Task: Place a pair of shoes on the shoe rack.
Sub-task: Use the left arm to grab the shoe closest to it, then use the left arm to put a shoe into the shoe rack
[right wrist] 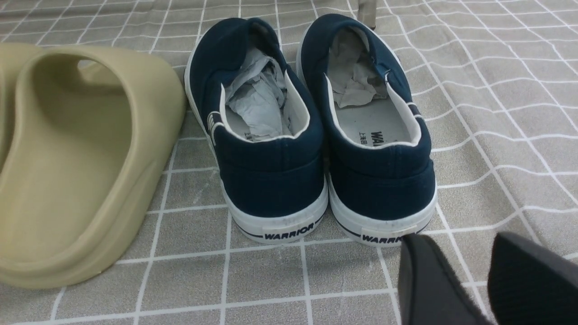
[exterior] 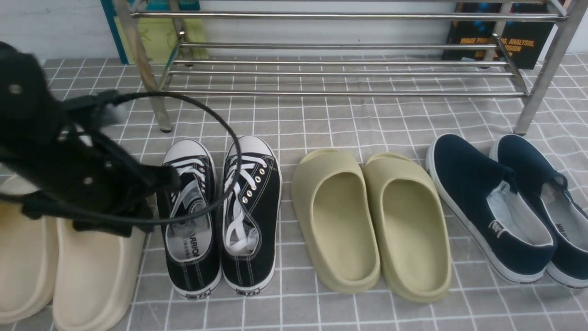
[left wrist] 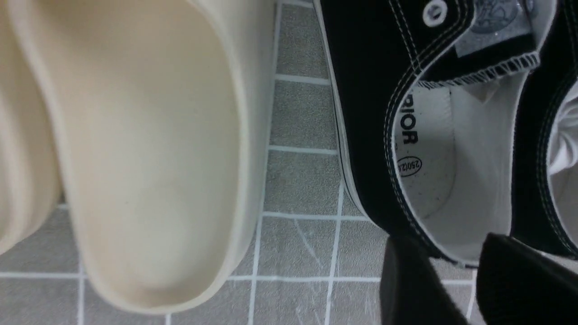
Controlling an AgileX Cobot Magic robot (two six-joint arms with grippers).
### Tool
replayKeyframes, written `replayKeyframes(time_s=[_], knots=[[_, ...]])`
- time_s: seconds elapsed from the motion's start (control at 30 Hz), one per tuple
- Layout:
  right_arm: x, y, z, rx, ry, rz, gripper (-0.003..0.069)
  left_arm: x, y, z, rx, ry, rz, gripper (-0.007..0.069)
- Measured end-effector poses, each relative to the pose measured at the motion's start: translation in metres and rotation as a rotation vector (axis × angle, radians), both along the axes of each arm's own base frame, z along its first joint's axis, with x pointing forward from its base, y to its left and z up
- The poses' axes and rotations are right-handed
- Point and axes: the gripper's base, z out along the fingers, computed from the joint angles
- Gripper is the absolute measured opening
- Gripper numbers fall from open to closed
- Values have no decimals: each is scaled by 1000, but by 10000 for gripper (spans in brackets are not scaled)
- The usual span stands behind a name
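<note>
The pair of black lace-up sneakers (exterior: 223, 211) with white laces stands side by side on the checked cloth, toes toward the shoe rack (exterior: 340, 73), a silver bar rack at the back. My left gripper (exterior: 167, 179) hovers at the outer side of the left sneaker (exterior: 193, 216). In the left wrist view its fingers (left wrist: 406, 284) stand apart just above that sneaker's heel rim (left wrist: 361, 113), holding nothing. My right gripper (right wrist: 469, 271) is open and empty, just behind the heel of a navy slip-on; it is out of the front view.
Beige foam slippers (exterior: 92, 276) lie under my left arm. Olive slippers (exterior: 367, 220) sit right of the sneakers, then navy slip-ons (exterior: 496, 207) stuffed with paper (right wrist: 257, 99). Books lean on the wall behind the rack (exterior: 514, 41).
</note>
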Motion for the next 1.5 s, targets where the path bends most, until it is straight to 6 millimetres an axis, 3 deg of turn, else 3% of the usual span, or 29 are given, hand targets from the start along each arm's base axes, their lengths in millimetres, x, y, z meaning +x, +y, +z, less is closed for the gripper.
replayKeyframes(time_s=[0.13,0.27,0.37,0.43,0.47,0.67,0.73,0.87,1.03,1.37,1.5], knots=[[0,0,0,0,0,0,246,17,-4,-27,11,65,-19,360],[0,0,0,0,0,0,246,28,-7,-50,25,115,-25,374],[0,0,0,0,0,0,246,36,-8,-69,33,148,-23,333],[0,0,0,0,0,0,246,41,-9,-80,37,154,-20,255],[0,0,0,0,0,0,246,41,-9,-80,37,156,-20,248],[0,0,0,0,0,0,246,43,-10,-83,34,152,-18,39],[0,0,0,0,0,0,246,42,-9,-79,35,142,-21,-4],[0,0,0,0,0,0,246,37,-9,-67,33,149,-27,-13],[0,0,0,0,0,0,246,34,-9,-38,24,129,-39,-13],[0,0,0,0,0,0,246,49,-13,35,17,32,-101,-13],[0,0,0,0,0,0,246,57,-12,49,36,-43,-104,-13]])
